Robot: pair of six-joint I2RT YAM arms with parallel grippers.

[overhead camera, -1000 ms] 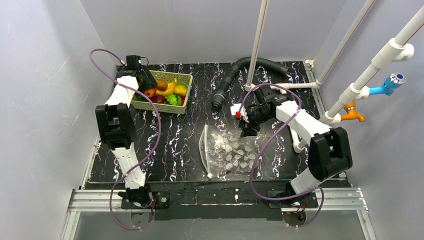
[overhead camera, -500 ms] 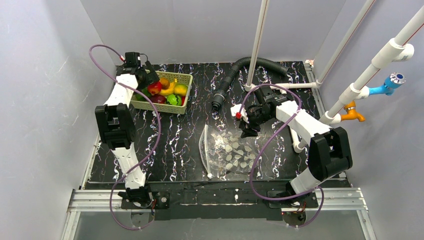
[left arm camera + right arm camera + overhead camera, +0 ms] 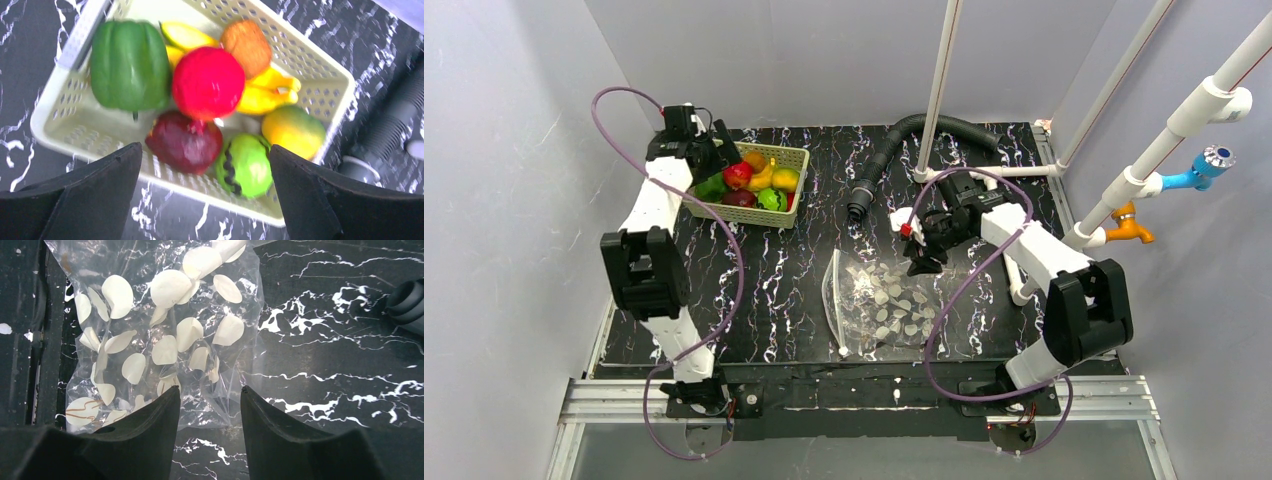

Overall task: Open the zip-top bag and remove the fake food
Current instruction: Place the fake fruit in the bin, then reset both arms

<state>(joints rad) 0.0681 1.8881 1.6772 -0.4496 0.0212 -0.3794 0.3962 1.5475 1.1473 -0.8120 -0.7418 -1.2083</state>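
Black white-veined tabletop (image 3: 774,285), grey walls (image 3: 824,60); zip-top bag (image 3: 886,300) flat mid-table; left gripper (image 3: 204,149), right gripper (image 3: 210,390) fingers apart.

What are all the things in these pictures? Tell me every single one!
bag: 1, clear with white spots, lying mid-right on the table
basket: 1, pale green, far left
fake food: at least 7, in the basket: green pepper, red fruit, dark purple piece, green piece, yellow-orange piece, banana, brown piece
hose: 1, black, far middle
pipes: several, white, back and right
taps: 2, blue and orange, on the right pipes
table: 1, black, white-veined
left tool: black, open, over the basket
right tool: black, open, over the bag's far edge
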